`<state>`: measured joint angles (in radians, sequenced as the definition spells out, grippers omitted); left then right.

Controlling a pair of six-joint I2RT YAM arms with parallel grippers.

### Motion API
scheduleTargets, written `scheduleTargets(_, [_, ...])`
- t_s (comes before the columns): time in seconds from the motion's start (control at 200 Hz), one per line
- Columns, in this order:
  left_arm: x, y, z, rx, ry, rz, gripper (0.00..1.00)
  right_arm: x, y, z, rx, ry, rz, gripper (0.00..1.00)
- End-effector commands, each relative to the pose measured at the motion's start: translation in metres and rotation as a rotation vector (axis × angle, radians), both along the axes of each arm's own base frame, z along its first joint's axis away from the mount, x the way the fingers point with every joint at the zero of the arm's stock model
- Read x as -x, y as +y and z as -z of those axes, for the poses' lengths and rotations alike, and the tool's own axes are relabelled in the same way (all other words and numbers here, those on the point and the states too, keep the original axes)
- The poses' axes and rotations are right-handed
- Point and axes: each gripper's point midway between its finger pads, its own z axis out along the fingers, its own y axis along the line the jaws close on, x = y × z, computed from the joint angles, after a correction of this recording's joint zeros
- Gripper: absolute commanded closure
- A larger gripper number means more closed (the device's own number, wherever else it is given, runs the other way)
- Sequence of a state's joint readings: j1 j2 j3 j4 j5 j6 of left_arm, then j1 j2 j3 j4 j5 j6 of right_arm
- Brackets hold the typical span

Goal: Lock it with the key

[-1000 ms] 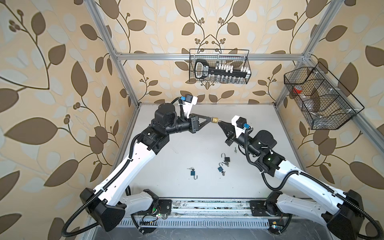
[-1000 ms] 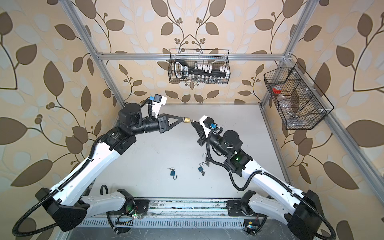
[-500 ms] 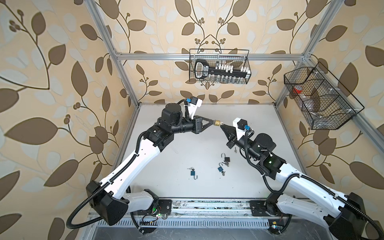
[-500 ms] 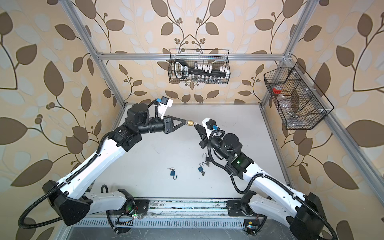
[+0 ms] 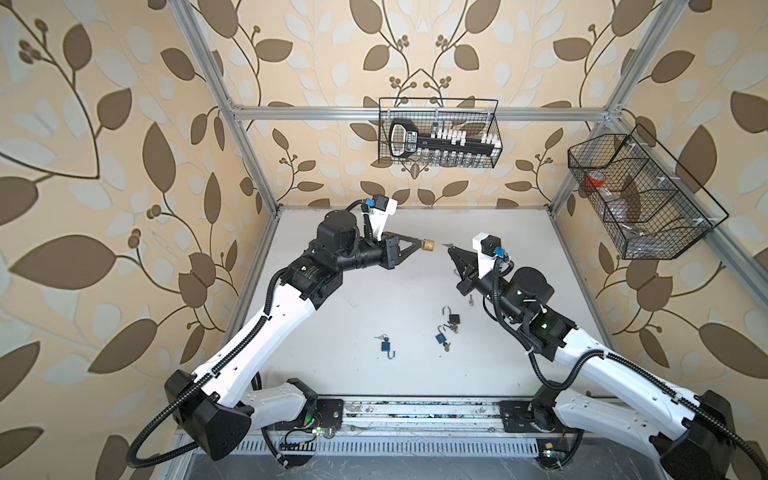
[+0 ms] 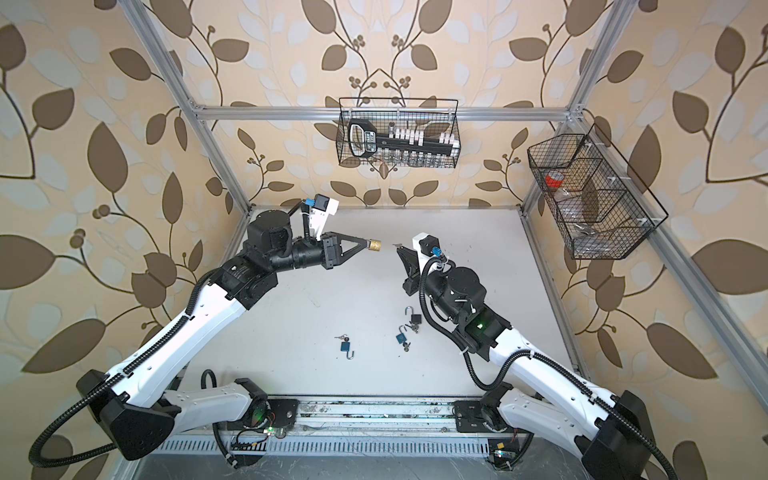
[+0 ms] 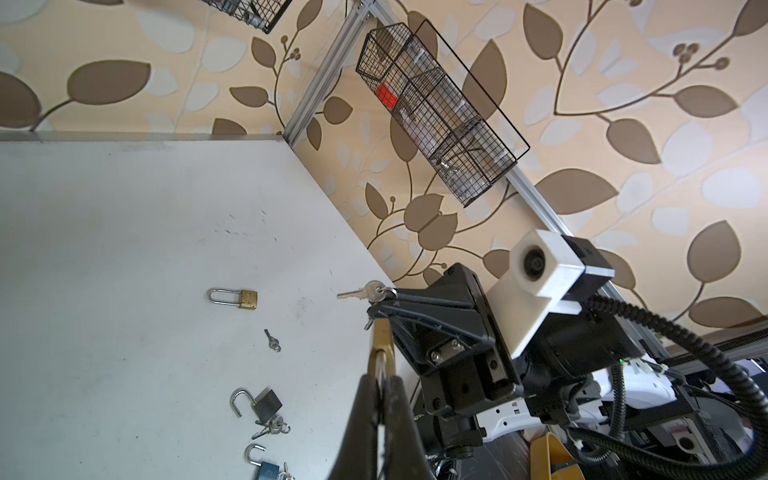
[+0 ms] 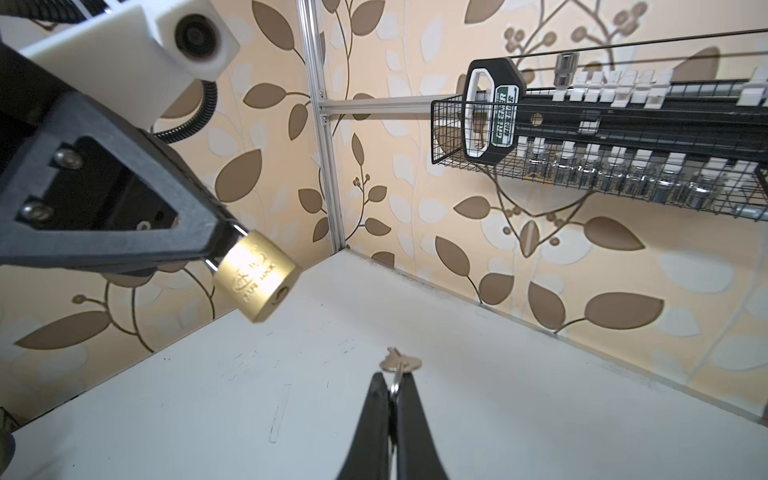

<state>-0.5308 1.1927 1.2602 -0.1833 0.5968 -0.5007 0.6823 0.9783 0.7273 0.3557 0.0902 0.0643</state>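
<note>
– Two things are up in the air, then? How far along is the job?

– Both are picked up, and the key has already been in the lock and is out again. The left claw (image 5: pixel 419 245) is clamped on the hoop of the brass padlock (image 5: pixel 429 245). It holds the lock above the table (image 5: pixel 374 266), with the body sticking out toward the other arm. The right claw (image 5: pixel 452 250) is pinched tight on the key (image 7: pixel 365 292) at its head-and-ring end, and the blade points out past the tips.

– Is the key in?

– No. In both top views a clear gap lies between blade and lock. They are near and roughly facing, not touching. What is left, I judge, is moving the arms apart.

– Can you see the keyhole?

– Yes, in the right wrist view. The keyhole (image 8: pixel 284 293) is a small round opening in the lock's end face, opposite the hoop. Whether the hoop is snapped home I cannot tell, because the black fingers hide most of it.

– What are the things like?

– The lock is a squat, rounded block of polished yellow metal with stamped lettering and a thin steel hoop. The key is small, flat and silvery on a wire ring, so it may swivel in the grip. The claws are matte black plastic, tapering to narrow tips.

– Anything else about?

– A dark grey padlock (image 5: pixel 454 319) lies with its hoop swung open. A blue padlock (image 5: pixel 385 345) lies apart from it, and a second blue padlock (image 5: pixel 440 338) sits just beside it. A few loose keys lie there too, all on the smooth, scuffed white table.
</note>
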Motion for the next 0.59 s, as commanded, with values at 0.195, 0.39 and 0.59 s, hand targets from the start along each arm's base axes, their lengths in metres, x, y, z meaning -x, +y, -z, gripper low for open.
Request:
scheduleTargets(0.195, [0.002, 0.009, -0.021, 0.035, -0.092, -0.049, 1.0, -0.002, -0.019, 0.022, 0.025, 0.073, 0.076, 1.0])
scheduleTargets(0.39, [-0.007, 0.007, 0.006, -0.038, -0.038, -0.061, 1.0, -0.011, -0.036, 0.068, 0.081, 0.259, 0.128, 1.0])
scheduleTargets(0.59, [-0.022, 0.004, 0.055, -0.165, 0.067, -0.101, 1.0, -0.027, -0.072, 0.135, 0.07, 0.601, 0.178, 1.0])
